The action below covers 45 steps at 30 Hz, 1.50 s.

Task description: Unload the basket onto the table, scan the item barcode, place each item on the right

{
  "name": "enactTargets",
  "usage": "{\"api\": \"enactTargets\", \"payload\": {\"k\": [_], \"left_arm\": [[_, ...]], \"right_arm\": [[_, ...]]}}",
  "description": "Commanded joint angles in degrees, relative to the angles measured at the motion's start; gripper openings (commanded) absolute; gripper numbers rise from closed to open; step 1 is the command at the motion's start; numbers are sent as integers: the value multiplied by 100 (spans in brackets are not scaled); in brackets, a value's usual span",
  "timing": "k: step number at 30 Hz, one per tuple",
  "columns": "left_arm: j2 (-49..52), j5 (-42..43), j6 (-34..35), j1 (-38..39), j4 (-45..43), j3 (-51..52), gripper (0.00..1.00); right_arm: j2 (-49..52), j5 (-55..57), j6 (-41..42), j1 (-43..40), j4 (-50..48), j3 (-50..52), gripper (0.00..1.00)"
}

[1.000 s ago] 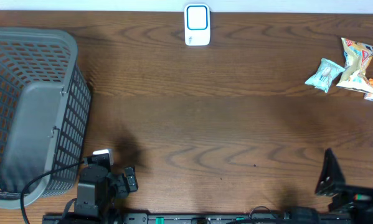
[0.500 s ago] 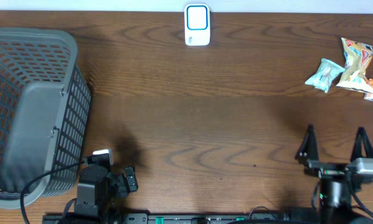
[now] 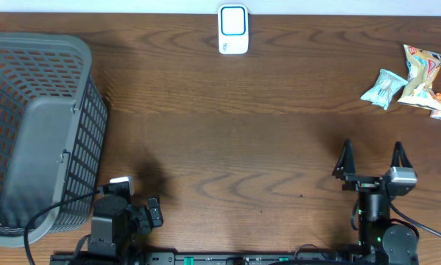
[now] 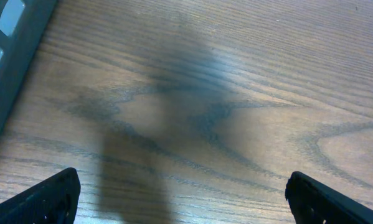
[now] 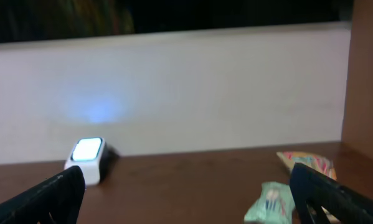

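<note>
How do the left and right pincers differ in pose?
The left pincer faces down at the table beside the grey basket; the right pincer faces level toward the far edge, with the white scanner and snack packets ahead. The left pincer sits near the front edge; the right pincer is farther out. Both are open and empty.

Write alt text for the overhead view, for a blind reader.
Seen from above, the right gripper hangs open and empty over the front right of a wooden table. A white scanner stands at the far edge, snack packets lie far right, and a grey basket fills the left side.
</note>
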State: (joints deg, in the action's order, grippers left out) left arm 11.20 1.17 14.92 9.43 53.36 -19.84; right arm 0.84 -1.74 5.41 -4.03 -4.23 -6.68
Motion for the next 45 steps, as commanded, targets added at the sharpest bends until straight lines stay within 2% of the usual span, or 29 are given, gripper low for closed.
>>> {"api": "enactTargets", "payload": {"k": [1,11,17,45], "left_arm": [[-9,-26,-70,-26,13,-26,98],[-9,-26,-70,-26,15,-26,98],[-9,-26,-70,-26,15,-26,98],[-9,-26,-70,-26,15,-26,98]], "right_arm": [[-55,13,31,39,-33,168,99],[-59,7,33,136,-33,636,99],[-57,-7,31,184,894,634,99],[-46,11,31,74,841,636,99]]}}
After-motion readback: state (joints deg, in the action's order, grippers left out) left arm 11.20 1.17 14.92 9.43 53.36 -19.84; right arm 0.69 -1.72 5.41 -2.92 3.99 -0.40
